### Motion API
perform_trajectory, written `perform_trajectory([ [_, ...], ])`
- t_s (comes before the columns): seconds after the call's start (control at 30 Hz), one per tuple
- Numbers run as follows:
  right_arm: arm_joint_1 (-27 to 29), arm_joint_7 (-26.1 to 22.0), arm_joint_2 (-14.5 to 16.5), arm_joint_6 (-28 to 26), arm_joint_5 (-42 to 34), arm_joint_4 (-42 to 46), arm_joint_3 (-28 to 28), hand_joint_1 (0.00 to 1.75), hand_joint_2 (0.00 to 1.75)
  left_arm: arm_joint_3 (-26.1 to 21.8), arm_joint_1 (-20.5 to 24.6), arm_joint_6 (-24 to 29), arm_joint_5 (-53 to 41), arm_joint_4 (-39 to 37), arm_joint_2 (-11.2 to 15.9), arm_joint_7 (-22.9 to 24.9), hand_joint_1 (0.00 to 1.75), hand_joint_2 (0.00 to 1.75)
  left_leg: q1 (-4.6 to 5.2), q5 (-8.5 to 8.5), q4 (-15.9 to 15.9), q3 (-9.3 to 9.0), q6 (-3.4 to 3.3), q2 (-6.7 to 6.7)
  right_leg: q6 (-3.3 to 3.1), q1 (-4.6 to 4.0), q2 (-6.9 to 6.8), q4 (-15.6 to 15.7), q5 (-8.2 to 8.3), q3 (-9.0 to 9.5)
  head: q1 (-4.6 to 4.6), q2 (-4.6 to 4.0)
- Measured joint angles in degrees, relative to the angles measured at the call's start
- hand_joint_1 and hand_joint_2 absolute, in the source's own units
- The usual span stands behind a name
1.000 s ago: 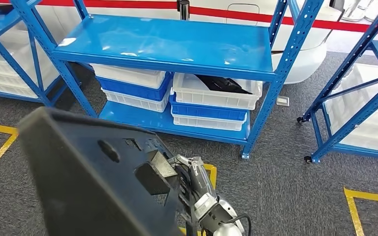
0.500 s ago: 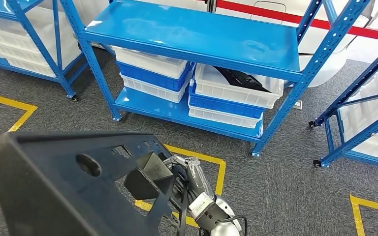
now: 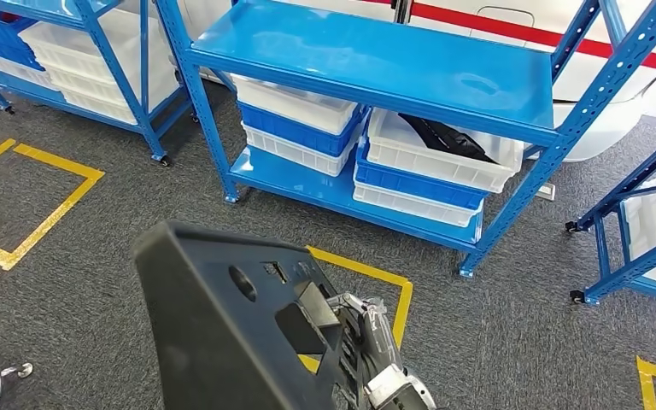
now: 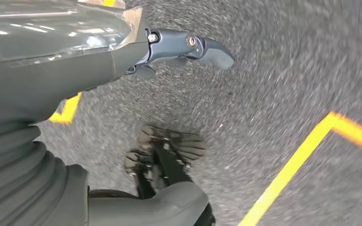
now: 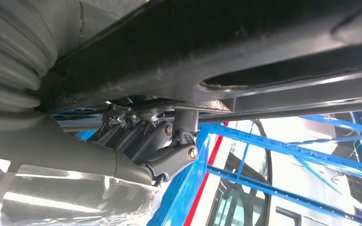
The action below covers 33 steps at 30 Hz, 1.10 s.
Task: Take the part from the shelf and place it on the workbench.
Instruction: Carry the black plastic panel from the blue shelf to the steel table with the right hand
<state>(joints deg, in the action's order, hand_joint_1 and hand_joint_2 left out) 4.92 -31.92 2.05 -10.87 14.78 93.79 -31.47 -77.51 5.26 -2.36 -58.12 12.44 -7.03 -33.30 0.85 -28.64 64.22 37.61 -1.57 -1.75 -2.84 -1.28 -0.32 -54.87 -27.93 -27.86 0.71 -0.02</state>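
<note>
Right hand (image 3: 367, 329) grasps the part (image 3: 231, 333), a large black panel with cut-outs, from its right edge; the right wrist view shows fingers (image 5: 169, 141) hooked under the panel rim, which keeps the panel raised and tilted for carrying. Left hand (image 4: 179, 47) hangs above the carpet with nothing in it; whether its fingers are spread or curled cannot be told. Floor tape (image 3: 376, 278) lies at 12 o'clock. Beyond it, at 12 to 1 o'clock, stands the shelf (image 3: 376, 60) with stacked bins (image 3: 427, 166). No worktop is visible, so placement is judged pending.
</note>
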Motion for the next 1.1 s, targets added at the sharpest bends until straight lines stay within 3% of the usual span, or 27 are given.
perform_trajectory([
  [0.07, -0.1, 0.3, 0.1, 0.0, -0.1, -0.1, -0.4, 1.75, 1.75, -0.8, 0.1, -0.1, 2.4, 0.0, 0.5, 0.2, 0.0, 1.75, -1.13, -3.54, 6.7, 2.71, 1.42, 0.94, 0.01, 0.16, -1.07, 0.0, 0.12, -0.23, 0.07, 0.01],
  [0.1, -0.7, 0.6, 0.4, 0.3, -0.3, -0.5, -0.7, 1.75, 1.75, -1.3, 0.2, -0.1, 3.3, 0.0, 0.8, 0.5, 0.0, 1.75, -1.73, -4.09, 8.7, 3.39, 2.05, 1.22, 0.09, 0.29, -1.62, 0.0, 0.16, -0.35, 0.06, 0.01],
  [0.13, -1.7, 0.9, 0.8, 0.9, -0.6, -1.2, -1.2, 1.75, 1.75, -1.8, 0.2, 0.2, 4.0, 0.0, 1.1, 1.0, 0.0, 1.75, -2.29, -3.55, 8.5, 3.05, 2.64, 1.49, 0.19, 0.49, -2.11, -0.1, 0.18, -0.46, 0.07, 0.01],
  [0.17, -2.8, 1.2, 1.4, 1.7, -1.1, -2.1, -1.6, 1.75, 1.75, -2.3, 0.3, 0.8, 4.7, 0.0, 1.3, 1.8, 0.0, 1.75, -2.78, -2.15, 6.2, 1.63, 3.22, 1.94, 0.44, 0.78, -2.59, -0.2, 0.15, -0.54, 0.07, 0.0],
  [0.23, -5.1, 1.5, 2.6, 3.3, -1.8, -3.9, -2.5, 1.75, 1.75, -3.2, 0.7, 2.2, 5.7, 0.0, 1.4, 3.2, 0.0, 1.75, -3.21, 0.8, -0.9, -2.53, 4.14, 3.62, 1.23, 1.1, -3.45, -0.9, -0.24, -0.84, 0.26, 0.0],
  [0.3, -6.7, 1.6, 3.6, 4.5, -2.2, -5.1, -3.3, 1.75, 1.75, -4.0, 1.0, 3.5, 6.5, -0.1, 1.2, 3.9, 0.0, 1.75, -2.97, 1.78, -5.0, -4.6, 3.64, 4.47, 2.26, 0.9, -4.29, -1.6, -0.72, -1.18, 0.26, 0.01],
  [0.37, -8.3, 1.6, 4.4, 6.9, -2.9, -6.4, -4.3, 1.75, 1.75, -5.1, 1.1, 5.3, 8.3, -0.1, 1.1, 3.9, 0.0, 1.75, -2.51, 1.88, -5.5, -4.29, 2.26, 3.69, 3.06, 0.72, -5.08, -1.8, -0.75, -1.19, 0.01, 0.01],
  [0.43, -10.4, 1.6, 5.4, 10.1, -3.8, -8.5, -5.9, 1.75, 1.75, -6.7, 1.1, 8.1, 11.2, -0.1, 0.8, 3.2, 0.0, 1.75, -2.39, 2.39, -5.9, -3.94, 1.13, 2.97, 3.61, 0.91, -4.33, -2.6, -1.34, -1.81, -0.06, 0.0],
  [0.47, -11.6, 1.4, 5.9, 11.4, -4.4, -9.8, -6.9, 1.75, 1.75, -7.5, 1.2, 9.6, 12.7, -0.1, 0.5, 2.6, 0.0, 1.75, -2.4, 2.68, -6.0, -3.8, 0.61, 2.64, 3.62, 1.05, -3.23, -4.3, -2.38, -2.67, -0.08, 0.0],
  [0.53, -13.5, 1.1, 6.9, 12.9, -5.3, -12.4, -8.9, 1.75, 1.75, -8.7, 1.4, 11.8, 14.5, -0.1, 0.0, 1.5, 0.0, 1.75, -2.3, 3.03, -6.1, -3.48, -0.08, 1.74, 3.16, 1.3, -0.88, -11.2, -5.69, -5.84, -0.15, 0.0],
  [0.6, -14.5, 1.0, 7.4, 13.1, -5.6, -14.5, -10.2, 1.75, 1.75, -9.4, 1.4, 12.5, 15.2, -0.1, -0.2, 1.1, 0.0, 1.75, -2.11, 3.21, -6.1, -3.14, -0.38, 0.42, 2.97, 1.32, -0.19, -18.4, -8.1, -9.12, -0.17, 0.0],
  [0.63, -14.7, 1.0, 7.5, 13.1, -5.7, -15.3, -10.6, 1.75, 1.75, -9.8, 1.4, 12.5, 15.3, -0.1, -0.3, 1.0, 0.0, 1.75, -2.02, 3.29, -6.1, -3.05, -0.44, -0.33, 3.16, 1.32, -0.07, -19.6, -8.13, -9.64, -0.17, 0.0],
  [0.67, -15.0, 1.0, 7.5, 13.1, -5.8, -16.0, -10.9, 1.75, 1.75, -10.0, 1.4, 12.6, 15.4, -0.1, -0.4, 1.0, 0.0, 1.75, -1.98, 3.36, -6.1, -3.03, -0.42, -1.09, 3.51, 1.32, 0.11, -18.0, -7.13, -8.89, -0.17, 0.0],
  [0.73, -15.6, 0.9, 7.8, 13.1, -6.0, -16.8, -11.4, 1.75, 1.75, -10.2, 1.4, 12.6, 15.4, -0.1, -0.6, 1.0, 0.0, 1.75, -1.95, 3.54, -6.1, -2.98, -0.17, -2.49, 4.14, 1.51, 1.53, -10.2, -3.83, -5.23, -0.2, 0.0],
  [0.8, -16.2, 0.8, 8.0, 13.1, -6.1, -17.3, -11.9, 1.75, 1.75, -10.3, 1.4, 12.6, 15.4, -0.1, -0.7, 1.0, 0.0, 1.75, -1.77, 3.77, -5.9, -2.67, 0.35, -3.58, 4.13, 1.76, 3.36, -4.0, -1.64, -2.67, -0.16, 0.0],
  [0.83, -16.4, 0.8, 8.1, 13.1, -6.1, -17.5, -12.0, 1.75, 1.75, -10.4, 1.4, 12.6, 15.4, -0.1, -0.7, 1.0, 0.0, 1.75, -1.74, 3.92, -5.9, -2.43, 0.67, -4.0, 3.94, 1.77, 3.88, -3.0, -1.34, -2.33, -0.15, 0.0],
  [0.9, -16.6, 0.8, 8.3, 13.1, -6.2, -17.9, -12.3, 1.75, 1.75, -10.8, 1.2, 12.7, 15.4, -0.1, -0.7, 1.0, 0.0, 1.75, -1.94, 4.25, -6.0, -2.08, 1.37, -4.77, 3.32, 1.76, 3.07, -2.8, -0.94, -2.32, -0.15, 0.0],
  [0.97, -17.1, 0.7, 8.5, 13.2, -6.7, -18.2, -12.7, 1.75, 1.75, -11.0, 1.1, 13.6, 15.4, -0.1, -0.7, 0.9, 0.0, 1.75, -2.04, 3.13, -4.3, -1.17, 1.9, -3.58, 2.53, 2.0, 1.99, -2.5, -0.51, -2.23, 0.0, 0.0],
  [1.03, -17.8, 0.4, 8.7, 13.7, -7.9, -18.6, -13.6, 1.75, 1.75, -11.1, 1.1, 15.7, 15.4, -0.1, -0.8, 0.6, 0.0, 1.75, -2.02, -0.34, 1.4, 1.47, 2.33, -0.67, 1.94, 1.9, 0.74, -2.3, -0.32, -2.17, 0.33, 0.0],
  [1.1, -18.5, 0.0, 8.7, 14.1, -9.6, -19.5, -14.8, 1.75, 1.75, -11.1, 1.1, 18.5, 15.3, -0.2, -1.0, 0.6, 0.0, 1.75, -2.12, -3.3, 8.1, 4.41, 2.68, 0.99, 1.71, 1.48, -0.6, -2.3, -0.34, -2.26, 0.51, 0.0],
])
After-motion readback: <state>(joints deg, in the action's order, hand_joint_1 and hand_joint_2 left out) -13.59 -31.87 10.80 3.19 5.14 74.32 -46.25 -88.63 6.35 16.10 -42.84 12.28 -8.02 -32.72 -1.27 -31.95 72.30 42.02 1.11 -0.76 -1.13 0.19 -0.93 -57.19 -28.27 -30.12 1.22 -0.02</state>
